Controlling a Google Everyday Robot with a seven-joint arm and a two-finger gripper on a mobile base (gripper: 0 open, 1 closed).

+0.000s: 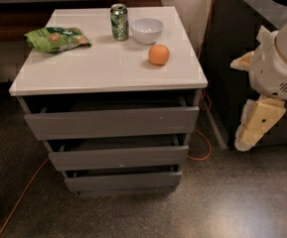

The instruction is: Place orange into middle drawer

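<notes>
The orange [159, 54] sits on the white cabinet top [108, 68], right of centre, just in front of the white bowl [147, 29]. The middle drawer [118, 157] is the second grey front of three and stands pulled out a little, with a dark gap above it. My gripper [256, 128] hangs from the white arm at the right edge of the view. It is beside the cabinet but higher than its top, well to the right of the orange, and it holds nothing that I can see.
A green can [119, 22] stands left of the bowl, and a green snack bag [57, 38] lies at the top's left. The top drawer [113, 123] and bottom drawer [123, 181] are also slightly out. A dark counter [242, 43] stands on the right, and an orange cable [19, 202] runs across the floor.
</notes>
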